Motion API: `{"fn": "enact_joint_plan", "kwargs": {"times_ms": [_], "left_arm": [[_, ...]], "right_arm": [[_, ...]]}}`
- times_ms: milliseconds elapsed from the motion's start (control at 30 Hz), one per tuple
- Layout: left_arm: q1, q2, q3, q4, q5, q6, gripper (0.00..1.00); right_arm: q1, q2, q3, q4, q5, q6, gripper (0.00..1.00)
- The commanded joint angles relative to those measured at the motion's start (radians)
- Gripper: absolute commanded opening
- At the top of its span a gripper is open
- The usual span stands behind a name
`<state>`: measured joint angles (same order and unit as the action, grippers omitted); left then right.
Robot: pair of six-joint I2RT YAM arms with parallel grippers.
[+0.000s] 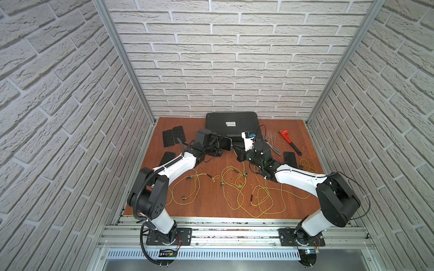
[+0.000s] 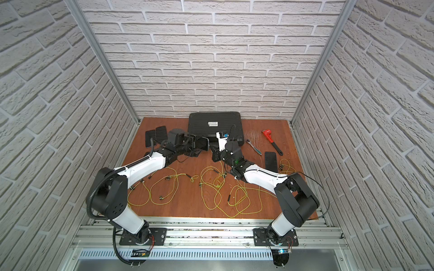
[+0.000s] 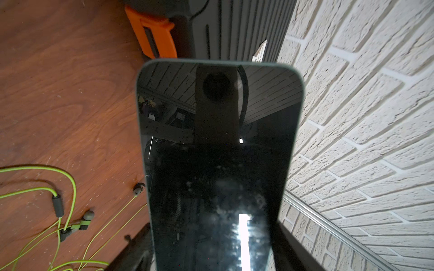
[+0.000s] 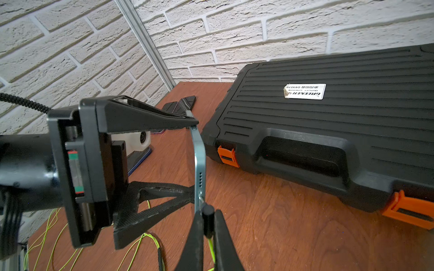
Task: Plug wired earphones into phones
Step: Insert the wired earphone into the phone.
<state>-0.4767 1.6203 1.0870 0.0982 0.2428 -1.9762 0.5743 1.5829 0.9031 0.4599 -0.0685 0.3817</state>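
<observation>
Left gripper (image 1: 222,145) is clamping one phone (image 3: 216,164) across its width, jaws standing wide, one finger on each long side. It is holding the phone clear of the table (image 1: 211,206), standing on edge, in front of the black case (image 4: 328,131).

Right gripper (image 1: 236,150) is pinching the dark plug (image 4: 208,217) with its jaws nearly closed. The yellow-green cord (image 4: 211,244) is trailing back between the fingers towards the loose earphones (image 1: 237,187) lying on the near half of the table.

Key relation: the phone is lying directly left of the right gripper, its long axis running left-right. Its short bottom edge, the one with the speaker holes, is facing right, straight at the plug. The plug axis is looking roughly in line with that long axis.

In the right wrist view the plug's metal tip is touching the bottom edge just past the row of holes. Bare metal is showing, so I am judging it not fully seated; depth in the socket cannot be told.

The right arm is carrying the push, leftwards along the phone's length, and the left arm is only bracing.

Four other phones are lying flat: two far left (image 1: 173,137), one near left (image 1: 167,158), one right (image 1: 290,159).
</observation>
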Motion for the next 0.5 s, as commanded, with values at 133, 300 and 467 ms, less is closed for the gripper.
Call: {"fn": "enact_joint_plan", "kwargs": {"times_ms": [133,300,467], "left_arm": [[-0.011,-0.022,0.019,0.076,0.026,0.003,0.0],[-0.026,-0.006,0.031,0.088,0.035,-0.002,0.0],[-0.041,0.012,0.043,0.108,0.054,-0.01,0.0]], "right_arm": [[0.017,0.026,0.055,-0.021,0.044,0.002,0.06],[0.018,0.038,0.07,-0.017,0.031,0.0,0.06],[0.018,0.054,0.083,0.005,0.004,-0.01,0.06]]}}
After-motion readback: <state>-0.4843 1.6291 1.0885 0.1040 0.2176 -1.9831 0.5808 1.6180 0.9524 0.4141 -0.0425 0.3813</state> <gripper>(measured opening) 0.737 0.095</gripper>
